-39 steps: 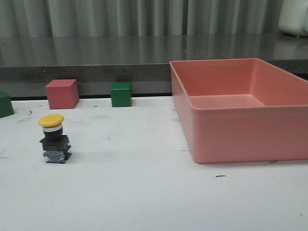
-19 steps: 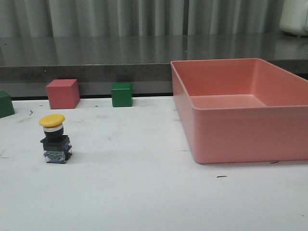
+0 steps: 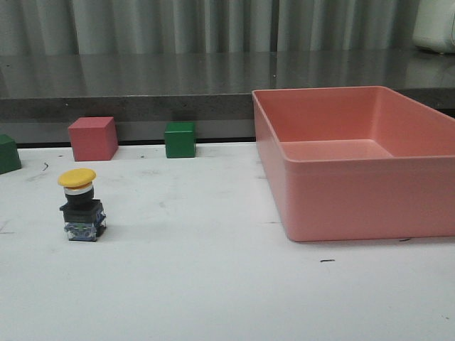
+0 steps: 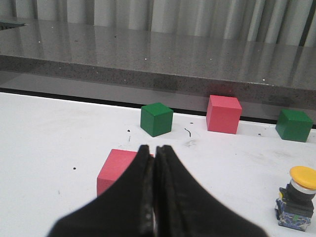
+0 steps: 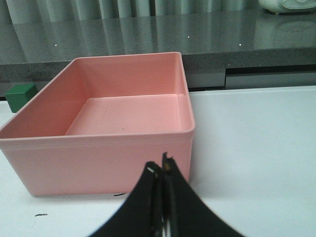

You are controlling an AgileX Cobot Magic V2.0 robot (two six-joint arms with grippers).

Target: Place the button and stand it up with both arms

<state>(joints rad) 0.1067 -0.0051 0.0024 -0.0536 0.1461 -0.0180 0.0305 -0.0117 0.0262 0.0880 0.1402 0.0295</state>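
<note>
The button (image 3: 80,204) stands upright on the white table at the left, yellow cap on top, black body and clear-blue base below. It also shows at the edge of the left wrist view, the button (image 4: 298,198) standing well off to the side of my left gripper (image 4: 154,149). That gripper is shut with nothing between its fingers, and a pink cube (image 4: 116,170) lies just beyond its tips. My right gripper (image 5: 160,165) is shut and empty, in front of the pink bin's near wall. Neither arm shows in the front view.
A large pink bin (image 3: 355,213) fills the right half of the table, empty inside. Along the back edge sit a pink cube (image 3: 92,138), a green cube (image 3: 180,139) and another green cube (image 3: 7,154) at the far left. A dark counter runs behind.
</note>
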